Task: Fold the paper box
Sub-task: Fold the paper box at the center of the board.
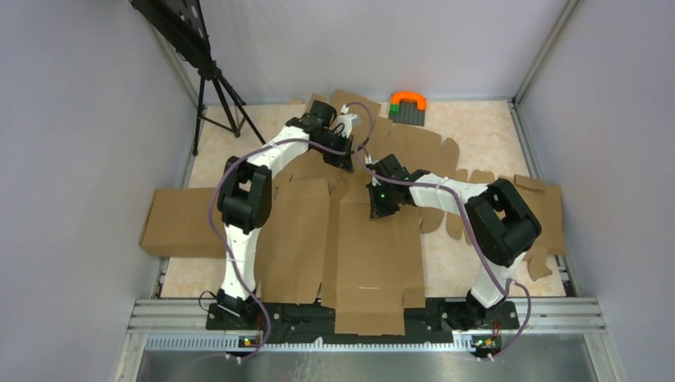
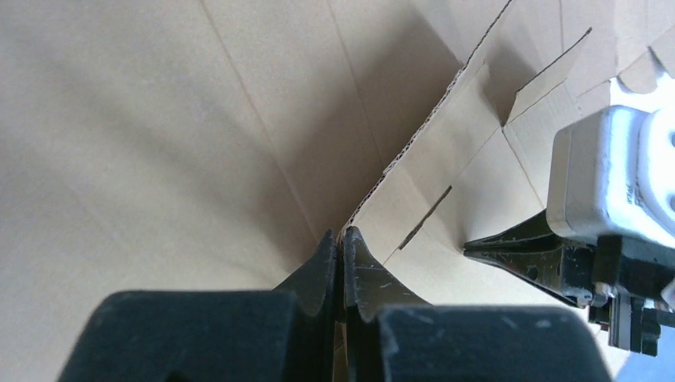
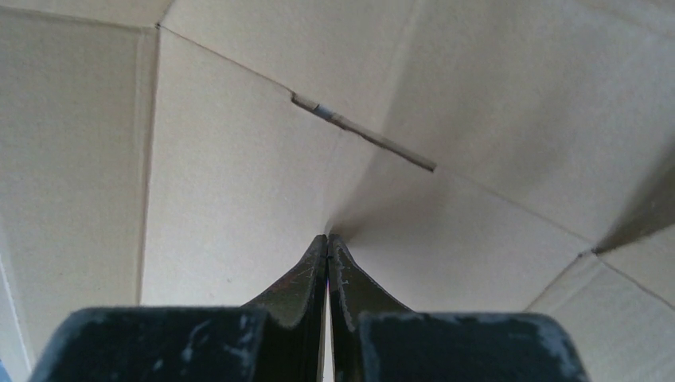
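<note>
The paper box [image 1: 370,255] lies as a large brown die-cut sheet in the middle of the table, with one flap raised at the back. My left gripper [image 1: 344,159] is shut on the corrugated edge of that raised flap, which runs between its tips in the left wrist view [image 2: 341,235]. The sheet [image 2: 159,159] fills that view. My right gripper [image 1: 380,208] is shut, with nothing between its tips. They press point-down on a panel of the sheet [image 3: 239,183], near a slit, in the right wrist view [image 3: 327,236]. It also shows in the left wrist view [image 2: 471,247].
A smaller plain cardboard slab [image 1: 181,221] lies at the left. Cardboard scraps [image 1: 541,263] lie at the right. An orange and green piece on a dark plate [image 1: 407,106] sits at the back. A black tripod [image 1: 215,95] stands back left. A metal rail [image 1: 358,306] runs along the front.
</note>
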Controlling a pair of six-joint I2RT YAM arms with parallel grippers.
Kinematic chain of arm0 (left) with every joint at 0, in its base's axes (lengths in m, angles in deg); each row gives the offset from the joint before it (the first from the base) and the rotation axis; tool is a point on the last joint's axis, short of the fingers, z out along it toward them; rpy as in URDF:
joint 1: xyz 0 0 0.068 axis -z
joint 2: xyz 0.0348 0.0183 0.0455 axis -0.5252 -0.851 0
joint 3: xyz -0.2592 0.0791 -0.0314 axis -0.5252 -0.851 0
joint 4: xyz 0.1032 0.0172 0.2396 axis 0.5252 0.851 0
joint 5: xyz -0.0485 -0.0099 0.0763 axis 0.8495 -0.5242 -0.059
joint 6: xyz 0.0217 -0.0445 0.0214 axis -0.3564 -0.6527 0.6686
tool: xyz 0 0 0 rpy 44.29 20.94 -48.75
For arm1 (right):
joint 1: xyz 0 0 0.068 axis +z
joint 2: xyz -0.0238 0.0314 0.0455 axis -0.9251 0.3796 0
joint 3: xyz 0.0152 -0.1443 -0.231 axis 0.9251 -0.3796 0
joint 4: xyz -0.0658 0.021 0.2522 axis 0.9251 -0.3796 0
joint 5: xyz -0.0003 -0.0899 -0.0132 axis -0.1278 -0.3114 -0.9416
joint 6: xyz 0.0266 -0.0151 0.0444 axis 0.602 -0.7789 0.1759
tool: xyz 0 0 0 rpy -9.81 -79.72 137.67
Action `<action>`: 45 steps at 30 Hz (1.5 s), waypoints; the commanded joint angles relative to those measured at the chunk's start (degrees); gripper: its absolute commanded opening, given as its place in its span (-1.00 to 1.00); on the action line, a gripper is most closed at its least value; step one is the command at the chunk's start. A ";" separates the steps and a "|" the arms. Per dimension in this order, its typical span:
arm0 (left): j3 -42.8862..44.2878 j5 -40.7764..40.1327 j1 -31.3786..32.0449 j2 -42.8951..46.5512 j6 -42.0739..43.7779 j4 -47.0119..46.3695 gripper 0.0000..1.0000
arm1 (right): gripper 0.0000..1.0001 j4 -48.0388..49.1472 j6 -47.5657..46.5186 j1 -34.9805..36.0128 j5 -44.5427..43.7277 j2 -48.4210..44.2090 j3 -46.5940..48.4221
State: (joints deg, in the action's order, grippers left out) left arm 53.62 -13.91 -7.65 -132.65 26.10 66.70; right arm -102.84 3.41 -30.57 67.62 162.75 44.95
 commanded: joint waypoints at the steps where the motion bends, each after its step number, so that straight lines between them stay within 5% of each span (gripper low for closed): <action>1: -7.15 -7.81 0.74 9.05 -1.20 -6.76 -1.00 | -0.99 -0.19 -0.39 0.73 -0.77 -0.17 1.53; 8: -18.35 -15.94 0.71 15.61 -3.59 -21.76 -1.00 | -0.95 -1.66 -0.79 0.76 0.44 -4.28 1.73; 14: -13.36 -19.49 0.30 12.54 -3.61 -19.87 -1.00 | -0.91 -5.14 -1.79 0.78 -2.51 -8.09 1.38; 20: -17.54 -18.24 0.40 14.44 -4.13 -23.46 -1.00 | -0.68 -11.57 -5.32 -2.74 -6.74 -12.36 3.53; 26: -23.26 -15.23 0.36 16.88 -3.83 -28.17 -1.00 | 0.52 -7.27 -2.42 -15.13 -0.81 -18.50 -1.65; 28: -24.36 -14.24 0.40 17.34 -3.44 -29.02 -1.00 | 0.65 -4.49 -1.28 -17.96 0.48 -19.12 -3.40; 36: -26.95 -9.24 0.37 19.13 -0.99 -31.03 -0.94 | 0.66 -1.44 -1.17 -24.06 7.02 -14.91 -6.51; 45: -28.31 -6.78 0.36 19.52 -1.73 -33.45 -0.93 | 0.41 -1.56 -2.78 -24.03 8.04 -12.26 -9.39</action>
State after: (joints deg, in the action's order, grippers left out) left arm 26.50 -23.31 -7.39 -115.93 25.21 34.79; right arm -105.96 1.77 -54.37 74.46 150.75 36.47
